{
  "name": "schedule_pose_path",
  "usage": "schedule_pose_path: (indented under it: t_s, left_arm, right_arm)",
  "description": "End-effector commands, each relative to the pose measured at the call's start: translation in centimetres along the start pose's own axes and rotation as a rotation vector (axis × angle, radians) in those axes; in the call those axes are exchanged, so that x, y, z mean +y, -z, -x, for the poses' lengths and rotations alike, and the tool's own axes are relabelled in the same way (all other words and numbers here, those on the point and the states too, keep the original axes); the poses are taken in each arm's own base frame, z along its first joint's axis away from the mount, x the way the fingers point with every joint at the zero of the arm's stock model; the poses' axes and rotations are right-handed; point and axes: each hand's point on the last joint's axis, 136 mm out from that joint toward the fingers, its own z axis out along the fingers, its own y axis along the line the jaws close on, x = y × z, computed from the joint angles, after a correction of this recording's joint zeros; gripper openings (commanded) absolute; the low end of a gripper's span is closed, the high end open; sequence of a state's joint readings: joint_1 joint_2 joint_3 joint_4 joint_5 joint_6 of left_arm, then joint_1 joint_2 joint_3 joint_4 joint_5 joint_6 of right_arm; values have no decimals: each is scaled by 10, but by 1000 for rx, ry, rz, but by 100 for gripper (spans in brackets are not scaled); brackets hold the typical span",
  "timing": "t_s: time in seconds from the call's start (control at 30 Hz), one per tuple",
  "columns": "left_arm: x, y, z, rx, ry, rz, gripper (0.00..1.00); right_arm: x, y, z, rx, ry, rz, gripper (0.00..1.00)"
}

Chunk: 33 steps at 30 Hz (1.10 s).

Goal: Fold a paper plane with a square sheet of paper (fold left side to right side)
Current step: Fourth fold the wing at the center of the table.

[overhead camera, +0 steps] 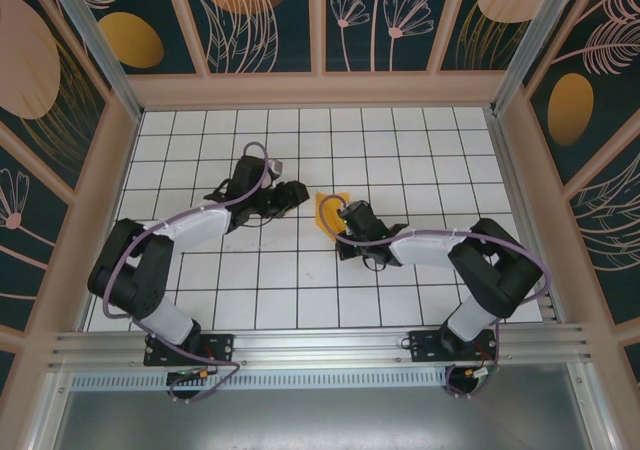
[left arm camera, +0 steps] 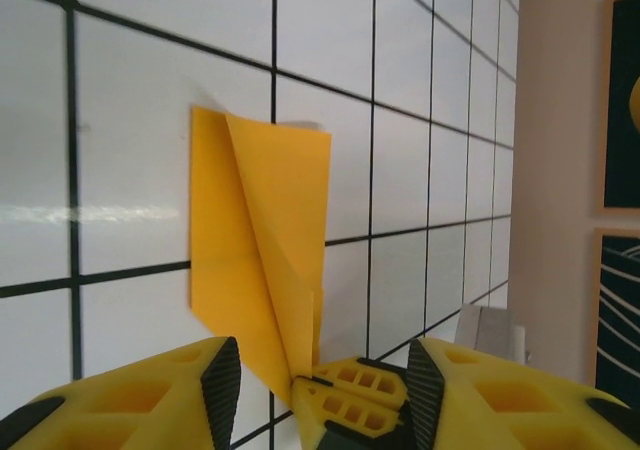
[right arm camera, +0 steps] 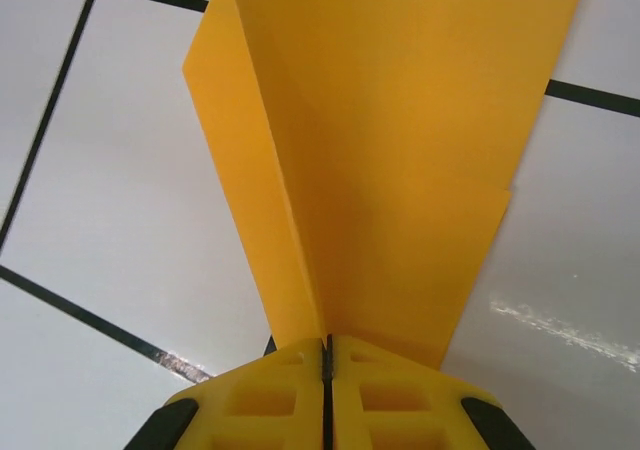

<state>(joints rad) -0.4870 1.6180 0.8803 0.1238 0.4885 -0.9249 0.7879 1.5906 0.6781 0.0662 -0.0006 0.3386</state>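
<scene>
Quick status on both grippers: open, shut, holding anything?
Left gripper: jaws open, holding nothing.
Right gripper: jaws shut on the folded paper, gripped at its narrow end.

Matte paper plane [right arm camera: 400, 120]; glossy tiled table [right arm camera: 100, 220].

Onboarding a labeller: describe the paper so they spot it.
On the white grid table, look near the centre. The paper is a folded orange-yellow sheet pinched in the right gripper's jaws. Unlike the walls' orange ovals, it's on the tiles.
</scene>
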Motion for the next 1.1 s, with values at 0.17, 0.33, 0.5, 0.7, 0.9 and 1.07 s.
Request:
schedule_pose_path:
  t_s: [0.17,0.33,0.5,0.7,0.9,1.07]
  left_arm:
    - [-10,-47,-21,110,-5,-38,38]
    - [-10,-65,-27,147,5,-41,34]
    - [-8,-74,-28,159,13,-39,36]
    - [1,-84,-30,175,23,-18,36]
    - [-11,-79,-24,146,8,-46,36]
    - [-26,-65,-16,107,-28,-57,45]
  right_arm:
    - [15,12,13,-31,-32,191,9]
    - [12,11,14,-21,-89,246,8]
    - [10,8,10,-6,-130,276,7]
    - [4,4,7,4,-176,285,5]
    - [-2,2,2,19,-220,291,4]
    - [-5,-1,-2,33,-231,288,4]
